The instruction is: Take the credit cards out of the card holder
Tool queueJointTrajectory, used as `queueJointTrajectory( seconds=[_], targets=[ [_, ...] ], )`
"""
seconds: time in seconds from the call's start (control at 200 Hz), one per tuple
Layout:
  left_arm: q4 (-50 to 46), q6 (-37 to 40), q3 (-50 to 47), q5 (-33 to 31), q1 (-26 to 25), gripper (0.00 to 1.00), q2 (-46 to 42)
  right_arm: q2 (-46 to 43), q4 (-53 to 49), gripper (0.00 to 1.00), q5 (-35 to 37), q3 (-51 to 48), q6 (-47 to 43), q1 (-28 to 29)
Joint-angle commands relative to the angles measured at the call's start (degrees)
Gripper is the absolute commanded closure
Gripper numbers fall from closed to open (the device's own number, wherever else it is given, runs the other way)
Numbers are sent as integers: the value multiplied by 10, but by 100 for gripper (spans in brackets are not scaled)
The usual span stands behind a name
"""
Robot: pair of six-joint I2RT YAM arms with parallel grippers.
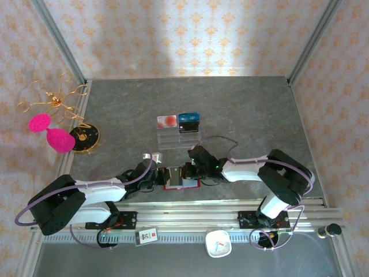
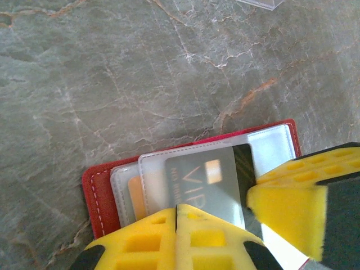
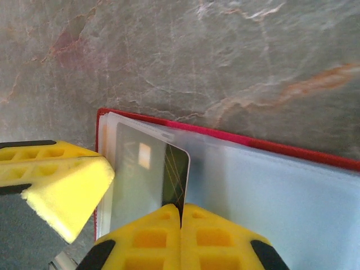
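Observation:
The red card holder lies open near the table's front edge, between both grippers. In the left wrist view its red cover frames pale sleeves; a dark VIP credit card sticks partway out of one sleeve, and an orange card sits in the sleeve behind. My left gripper is shut, its pads resting on the sleeve's near edge. My right gripper is shut on the exposed edge of the dark card, over the holder. From above, the left gripper and right gripper flank the holder.
A clear acrylic stand behind the holder carries a red-and-white card and a blue card. Pink pads, gold wire and a black disc sit at the left edge. A metal rail runs along the front.

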Motion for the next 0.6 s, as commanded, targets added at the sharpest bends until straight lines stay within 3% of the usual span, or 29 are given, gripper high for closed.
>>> queueJointTrajectory(
  seconds=[0.0, 0.29, 0.481, 0.591],
  targets=[
    [-18, -7, -15, 2, 2, 100, -7, -27, -48, 100, 48, -19, 2, 1],
    [-29, 2, -7, 9, 3, 100, -39, -90, -95, 100, 81, -37, -23, -2],
    [-43, 13, 11, 23, 3, 100, -97, -171, -136, 100, 98, -25, -95, -8],
    [-36, 33, 23, 48, 4, 87, -120, -190, -154, 100, 82, -10, -143, -9]
  ],
)
